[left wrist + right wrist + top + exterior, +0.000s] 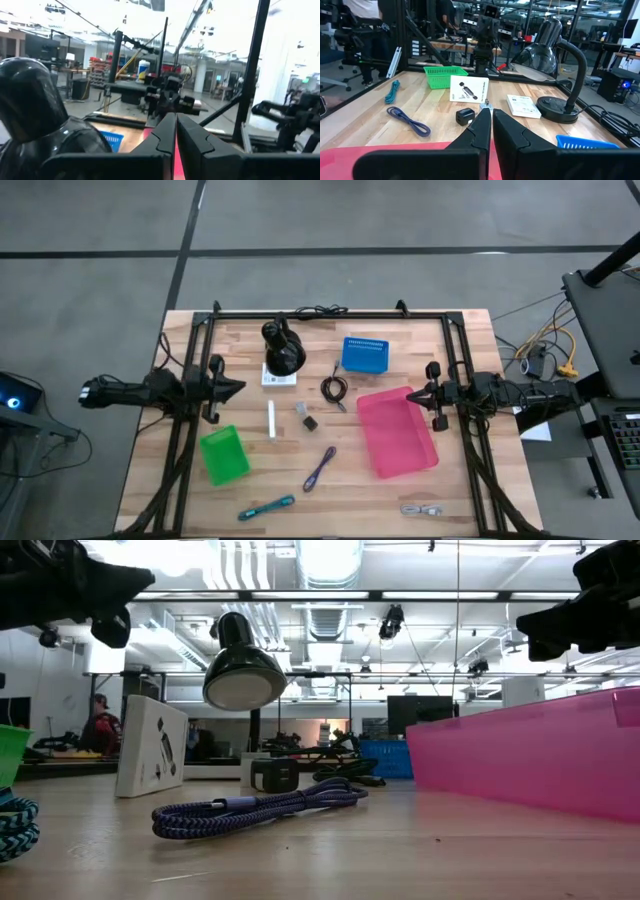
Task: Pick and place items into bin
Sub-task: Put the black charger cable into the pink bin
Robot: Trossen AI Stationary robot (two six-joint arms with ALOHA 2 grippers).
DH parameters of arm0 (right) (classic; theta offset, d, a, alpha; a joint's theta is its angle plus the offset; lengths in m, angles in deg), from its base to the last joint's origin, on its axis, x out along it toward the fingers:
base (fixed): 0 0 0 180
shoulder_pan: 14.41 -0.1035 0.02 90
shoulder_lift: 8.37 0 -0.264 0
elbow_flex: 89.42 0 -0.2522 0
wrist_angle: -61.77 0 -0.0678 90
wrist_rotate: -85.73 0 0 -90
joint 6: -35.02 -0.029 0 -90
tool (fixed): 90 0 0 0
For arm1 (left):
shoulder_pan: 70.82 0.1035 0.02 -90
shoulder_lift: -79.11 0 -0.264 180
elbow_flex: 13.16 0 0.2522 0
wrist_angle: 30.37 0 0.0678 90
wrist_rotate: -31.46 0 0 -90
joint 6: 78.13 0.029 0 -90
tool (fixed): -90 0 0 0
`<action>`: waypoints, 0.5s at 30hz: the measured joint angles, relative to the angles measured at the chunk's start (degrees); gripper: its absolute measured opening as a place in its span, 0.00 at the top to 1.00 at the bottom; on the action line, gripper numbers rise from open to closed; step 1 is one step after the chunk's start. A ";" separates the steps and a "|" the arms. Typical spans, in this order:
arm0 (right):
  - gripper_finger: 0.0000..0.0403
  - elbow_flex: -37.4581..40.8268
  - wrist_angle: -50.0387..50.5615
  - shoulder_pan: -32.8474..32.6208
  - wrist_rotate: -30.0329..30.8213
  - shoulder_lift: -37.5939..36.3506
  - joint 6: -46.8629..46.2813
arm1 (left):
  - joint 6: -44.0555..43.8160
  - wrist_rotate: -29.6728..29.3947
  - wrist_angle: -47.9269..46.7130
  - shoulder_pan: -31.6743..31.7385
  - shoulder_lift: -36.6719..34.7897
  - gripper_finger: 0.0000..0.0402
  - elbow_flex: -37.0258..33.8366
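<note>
While both arms wait at the table's side edges, nothing has been picked up. The left pincer (238,387) hangs near the left rail with its fingers pressed together and empty; the right pincer (417,394) sits at the right rail, just above the edge of the pink bin (397,432), fingers likewise together and holding nothing.

The items lie scattered on the table (460,490) between the arms: a black coiled cable (334,389), a white box standing on its edge, a tiny dark block (310,422), a purple cable (320,468), a teal cable (267,507), a silver piece (422,508) and a white card (279,376).

The main risks look like these. The black lamp (283,347) stands touching the white card, so a reach for the card could knock the lamp. The thin cables lie flat and could slip from closing fingers. The block and box are near each other, so one grasp could disturb both. A green bin (223,454) and blue bin (364,355) could also invite a wrong drop.
</note>
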 joint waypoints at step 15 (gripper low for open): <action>0.98 -0.02 -0.02 0.00 0.00 0.00 -0.09 | -0.06 -0.01 0.59 0.00 -0.16 1.00 0.00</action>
